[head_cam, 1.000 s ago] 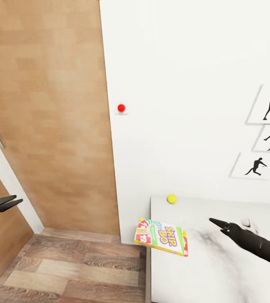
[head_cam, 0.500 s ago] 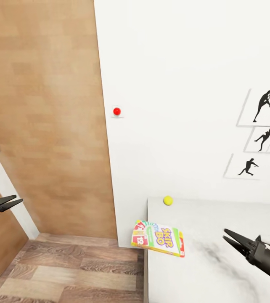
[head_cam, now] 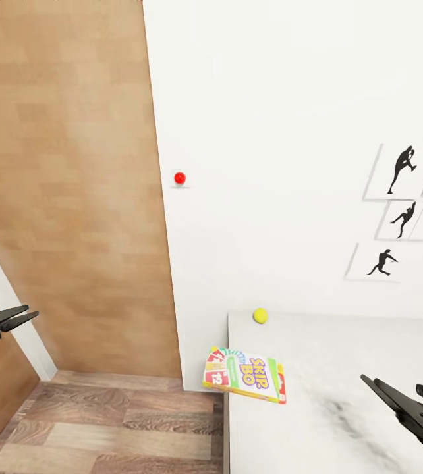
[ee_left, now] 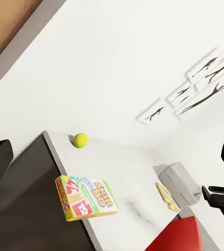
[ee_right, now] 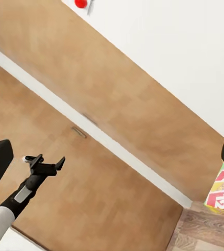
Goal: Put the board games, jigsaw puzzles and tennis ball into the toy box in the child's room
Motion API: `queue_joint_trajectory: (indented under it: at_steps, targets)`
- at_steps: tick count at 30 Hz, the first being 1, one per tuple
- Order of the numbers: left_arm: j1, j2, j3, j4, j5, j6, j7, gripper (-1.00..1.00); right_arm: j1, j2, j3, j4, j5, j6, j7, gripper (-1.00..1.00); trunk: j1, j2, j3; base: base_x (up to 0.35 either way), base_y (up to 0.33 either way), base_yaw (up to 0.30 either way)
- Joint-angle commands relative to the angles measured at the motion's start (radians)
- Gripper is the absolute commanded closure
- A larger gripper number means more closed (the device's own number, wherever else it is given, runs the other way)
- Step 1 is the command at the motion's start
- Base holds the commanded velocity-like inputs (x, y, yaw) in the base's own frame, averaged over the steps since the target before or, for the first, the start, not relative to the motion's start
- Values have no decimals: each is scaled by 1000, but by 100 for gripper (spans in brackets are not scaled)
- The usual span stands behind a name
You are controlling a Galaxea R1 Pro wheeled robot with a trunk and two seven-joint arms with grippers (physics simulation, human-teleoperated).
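The green-white SKIP-BO board game (head_cam: 244,374) lies on the left end of the light grey table (head_cam: 343,355), overhanging its edge. It also appears in the left wrist view (ee_left: 86,197) and as a corner in the right wrist view (ee_right: 222,193). The tennis ball (head_cam: 259,316) (ee_left: 80,140) rests near the wall. Farther along the table, the left wrist view shows the grey toy box (ee_left: 181,180) and a flat multicolour slab (ee_left: 167,196), likely a jigsaw puzzle, beside it. My right gripper (head_cam: 369,383) hovers open over the table, right of the game. My left gripper (head_cam: 27,316) (ee_right: 46,164) is open and empty by the door.
A brown wooden door (head_cam: 73,184) and wood-plank floor (head_cam: 106,428) lie left of the table. The white wall carries a red knob (head_cam: 180,178) and black sports posters (head_cam: 402,204). A red shape (ee_left: 177,238) sits at the edge of the left wrist view.
The head view has turned slightly right, so everything has shifted left. My right gripper has drawn back and down toward me over the table. The left gripper has held still.
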Motion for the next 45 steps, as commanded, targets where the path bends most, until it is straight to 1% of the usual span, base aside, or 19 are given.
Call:
queue_joint_trajectory:
  at_steps: [1, 6, 9, 14, 22, 32, 45]
  targets:
    - [-1, -2, 0, -1, 0, 11, -4, -100, 2, 1, 0, 0, -5, -2, 9, -100, 1, -2, -2, 0, 0, -21]
    - [-1, -13, -1, -21, -1, 11, -4, -100, 7, 4, 2, 0, -2, -29, 34, -100, 1, -2, -1, 0, 0, -11]
    - [-1, -25, -2, -45, -1, 12, -4, -100, 8, 12, 3, 1, 6, -39, 42, -100, 1, -2, -1, 0, 0, -4]
    - [-1, -35, -17, -62, -4, 14, -4, -100, 9, 22, 1, 1, 17, -43, 46, -100, 1, -2, -1, 0, 0, -1]
    - [-1, -39, -36, -68, -5, 14, -4, -100, 9, 26, 0, 2, 22, -44, 47, -100, 1, -2, -1, 0, 0, 0]
    - [-1, -40, -41, -69, -5, 14, -4, -100, 9, 27, -1, 5, 23, -44, 48, -100, 1, -2, 0, 0, 0, 0]
    - [-1, -41, -42, -70, -5, 14, -4, -100, 9, 28, -2, 6, 22, -45, 51, -100, 1, -2, 9, 0, 0, 0]
